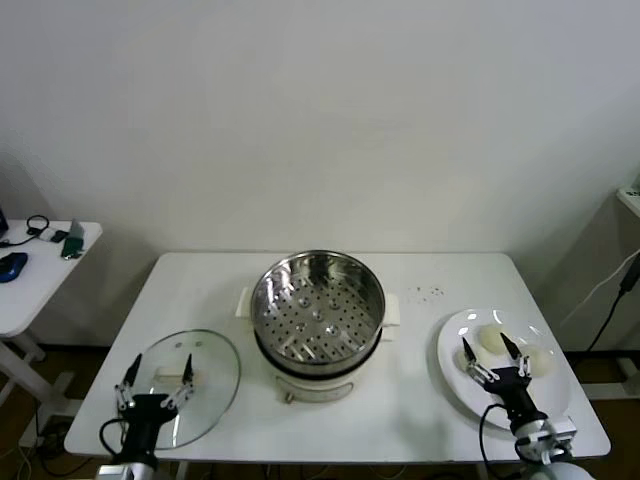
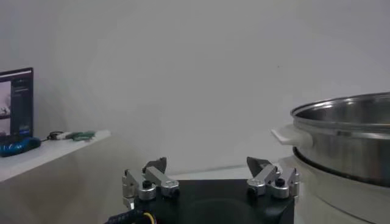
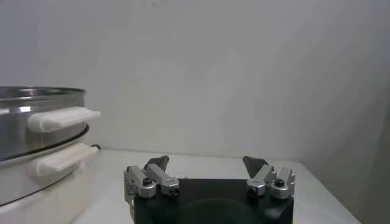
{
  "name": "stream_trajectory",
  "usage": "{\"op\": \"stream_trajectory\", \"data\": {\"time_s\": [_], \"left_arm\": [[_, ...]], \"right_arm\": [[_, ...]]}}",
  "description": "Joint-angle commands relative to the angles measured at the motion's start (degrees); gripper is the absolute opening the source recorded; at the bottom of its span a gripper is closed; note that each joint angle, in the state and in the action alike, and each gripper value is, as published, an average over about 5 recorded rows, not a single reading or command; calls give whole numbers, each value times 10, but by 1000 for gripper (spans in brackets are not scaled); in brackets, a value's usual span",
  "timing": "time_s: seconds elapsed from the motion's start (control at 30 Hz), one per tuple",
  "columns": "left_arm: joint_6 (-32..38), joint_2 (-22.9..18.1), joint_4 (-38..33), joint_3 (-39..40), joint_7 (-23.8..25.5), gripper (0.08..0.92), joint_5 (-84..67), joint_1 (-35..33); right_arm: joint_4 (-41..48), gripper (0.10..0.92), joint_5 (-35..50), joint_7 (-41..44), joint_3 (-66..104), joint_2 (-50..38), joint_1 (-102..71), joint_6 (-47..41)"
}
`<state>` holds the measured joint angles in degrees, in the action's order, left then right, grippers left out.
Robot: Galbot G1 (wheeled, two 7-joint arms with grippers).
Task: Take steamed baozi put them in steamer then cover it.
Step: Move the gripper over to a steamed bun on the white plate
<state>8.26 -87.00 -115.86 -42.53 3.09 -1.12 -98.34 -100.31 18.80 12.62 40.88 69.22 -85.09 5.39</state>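
The steamer [image 1: 318, 320], a shiny steel pot with a perforated tray on a white base, stands uncovered and empty at the table's middle. Two cream-white baozi [image 1: 491, 338] [image 1: 540, 360] lie on a white plate [image 1: 450, 362] at the right. My right gripper [image 1: 487, 348] hovers open over the plate's near side, just in front of the baozi. My left gripper [image 1: 160, 365] hangs open above the glass lid [image 1: 205, 360] at the left. In the wrist views the left gripper [image 2: 207, 163] and right gripper [image 3: 206, 161] each hold nothing, with the steamer's side [image 2: 347, 140] [image 3: 36, 134] beside them.
A small white side table [image 1: 45, 262] stands off to the left with a blue mouse [image 1: 12, 265] and cables on it. A few dark specks [image 1: 430, 292] lie on the main table behind the plate. A wall runs close behind.
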Motion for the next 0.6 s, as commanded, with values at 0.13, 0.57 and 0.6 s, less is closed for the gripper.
{"op": "stream_trajectory", "data": {"time_s": [0.13, 0.57, 0.6], "left_arm": [[0, 1, 3, 4, -4, 823, 4, -1], [22, 8, 1, 22, -8, 823, 10, -28], [22, 8, 0, 22, -9, 823, 10, -29]], "right_arm": [[6, 823, -71, 86, 3, -133, 53, -81], [141, 823, -157, 432, -130, -438, 253, -115], [151, 823, -164, 448, -144, -449, 268, -112]]}}
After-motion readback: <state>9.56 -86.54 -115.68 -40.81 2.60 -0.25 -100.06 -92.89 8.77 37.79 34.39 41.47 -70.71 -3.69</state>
